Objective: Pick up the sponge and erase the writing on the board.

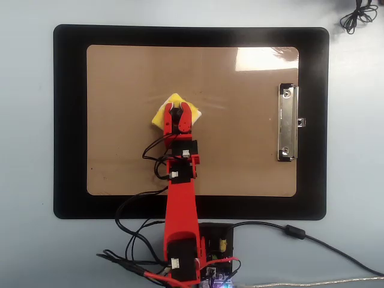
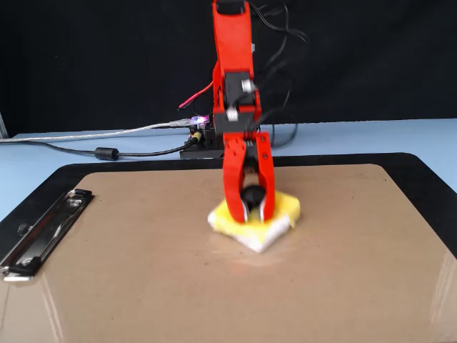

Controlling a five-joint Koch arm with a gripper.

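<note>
Tabletop (image 1: 24,150) is pale blue, fills the overhead view edge to edge. Black mat (image 1: 69,120) sits on it, centred, taking most of the frame. Board (image 1: 240,156) lies on the mat, light brown, glare patch at its upper right in the overhead view. Silver clip (image 1: 287,123) is on the board's right short side there; in the fixed view the same clip (image 2: 43,232) shows at lower left.

Red arm (image 1: 180,204) enters from the bottom centre of the overhead view and reaches up over the board's middle. Base electronics (image 1: 216,249) and black cables (image 1: 135,225) cluster at bottom centre; one cable runs off to the lower right. A coiled black cord (image 1: 358,15) sits in the top right corner, well apart from everything.

Sponge (image 1: 162,111) is on the board, slightly left of centre and in the upper half, turned like a diamond. Arm covers its lower right part from above. Fixed view shows the sponge (image 2: 282,214) flat on the board, white edge facing the camera.

Gripper (image 1: 179,110) (image 2: 252,213) is clenched around the sponge's black knob (image 2: 251,195); only the fixed view shows this clearly, jaws either side of it.

Writing: can't make it out in either view.
</note>
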